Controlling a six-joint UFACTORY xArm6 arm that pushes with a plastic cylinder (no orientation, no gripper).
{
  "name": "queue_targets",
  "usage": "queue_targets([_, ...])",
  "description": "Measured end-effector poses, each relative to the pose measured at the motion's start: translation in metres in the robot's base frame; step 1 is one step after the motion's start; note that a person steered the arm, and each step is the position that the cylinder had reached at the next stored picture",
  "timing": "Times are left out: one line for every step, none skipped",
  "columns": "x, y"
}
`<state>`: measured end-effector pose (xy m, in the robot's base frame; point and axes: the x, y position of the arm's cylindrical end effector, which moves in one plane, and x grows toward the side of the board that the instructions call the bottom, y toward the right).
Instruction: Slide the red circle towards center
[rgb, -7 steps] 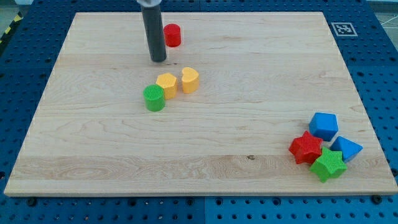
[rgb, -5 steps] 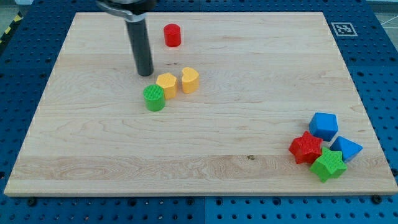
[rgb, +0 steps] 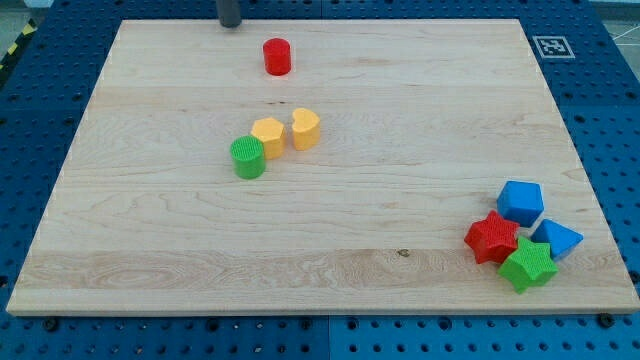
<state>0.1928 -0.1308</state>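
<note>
A wooden board (rgb: 400, 130) lies on a blue pegboard table (rgb: 40, 130); the dark rod is cut off by the view's top edge, and my tip (rgb: 230, 25) shows at 11 o'clock from the red circle (rgb: 277, 56), apart from it; the rod carries no jaws. The red circle sits near the board's 12 o'clock edge; at 6 o'clock from it cluster a yellow hexagon (rgb: 267, 136), a yellow heart (rgb: 306, 128) and a green circle (rgb: 247, 157); at the board's 4 o'clock corner huddle a blue cube (rgb: 521, 202), a red star (rgb: 491, 238), a green star (rgb: 528, 264) and a partly hidden blue block (rgb: 558, 239).
</note>
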Motion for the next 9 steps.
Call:
queue_targets([0.002, 0.016])
queue_targets([0.015, 0.023])
queue_targets([0.018, 0.023])
queue_targets([0.039, 0.023])
queue_targets([0.051, 0.033])
queue_targets([0.064, 0.039])
queue_targets([0.073, 0.057])
queue_targets([0.087, 0.062])
queue_targets([0.113, 0.074])
